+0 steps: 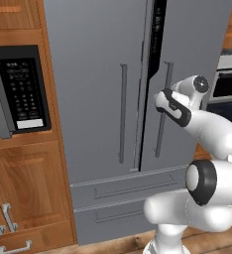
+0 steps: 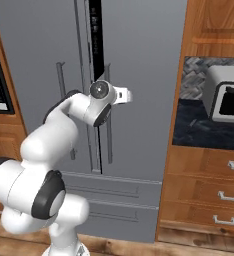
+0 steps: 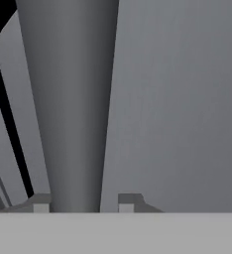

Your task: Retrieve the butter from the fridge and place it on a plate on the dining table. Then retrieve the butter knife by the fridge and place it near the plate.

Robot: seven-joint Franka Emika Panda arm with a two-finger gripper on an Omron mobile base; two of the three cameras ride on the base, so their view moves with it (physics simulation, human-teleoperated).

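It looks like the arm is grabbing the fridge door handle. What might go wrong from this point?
The fingers sit on either side of the right door handle, with a slight gap on one side; if the grip stays loose, the gripper may slip along the bar when pulling. The fridge door is closed, so the swing is still ahead; the arm's elbow is folded close to the lower drawers and might get crowded.
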